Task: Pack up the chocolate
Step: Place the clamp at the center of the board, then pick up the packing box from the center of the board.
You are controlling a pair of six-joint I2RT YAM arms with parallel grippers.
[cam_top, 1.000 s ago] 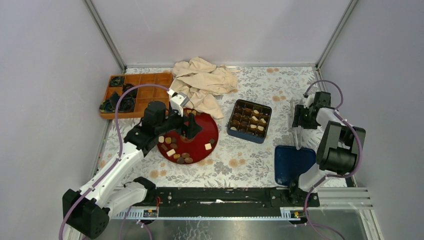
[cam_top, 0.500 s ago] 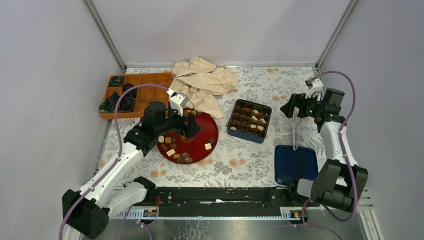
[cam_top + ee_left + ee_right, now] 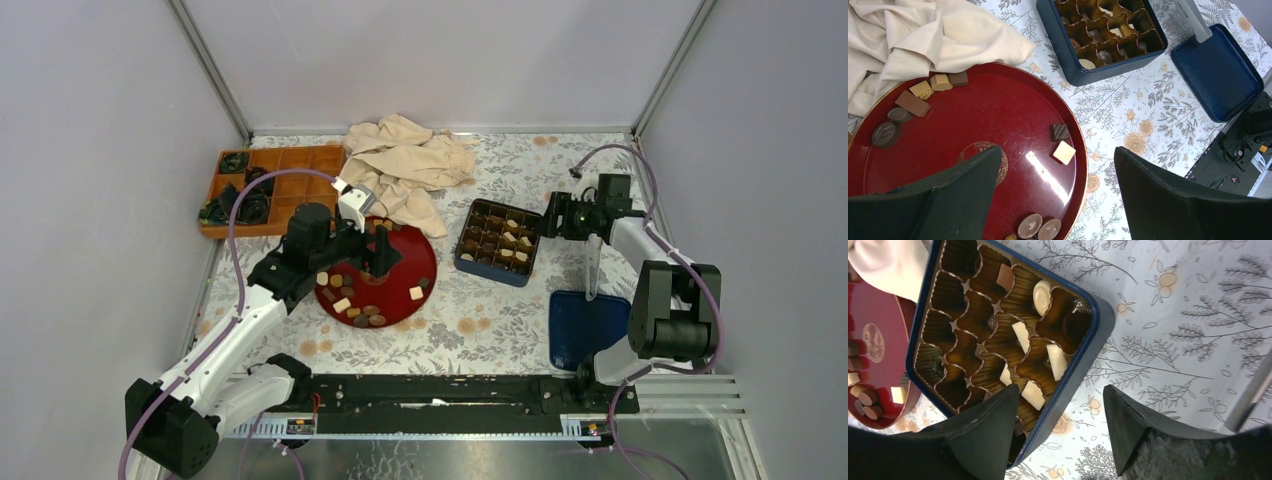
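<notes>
From above, the left pincer (image 3: 382,252) hangs over a round red plate (image 3: 425,285) on the flowery table (image 3: 480,325). Most of the loose chocolate (image 3: 345,303) lies on this plate: dark, light brown and cream bits, mostly on the near side. Right of the plate sits a blue box (image 3: 490,270) with little cups inside, and some cups hold pieces. The right pincer (image 3: 552,216) floats just beside the box's right side. A blue lid (image 3: 585,330) lies flat near the right arm's base. A crumpled cream cloth (image 3: 405,160) lies at the back and covers a bit of the plate's far edge. An orange tray (image 3: 290,185) with dark crinkly things sits at the back left.

The left wrist view shows the left pincer wide open with nothing in it. Its 2 black fingers (image 3: 958,200) stand far apart above the plate. Below the gap lie a dark square piece (image 3: 1059,132) and a cream square piece (image 3: 1064,152), just beside each other. 2 round brown pieces (image 3: 1038,226) sit at the near rim, and more pieces lie by the cloth.

The right wrist view shows the right pincer open too, holding nothing. One finger is over the box's corner and the other is over the table. In the cups lie several cream pieces (image 3: 1055,361), 1 light brown square (image 3: 1005,276) and a dark round one (image 3: 1075,326).
</notes>
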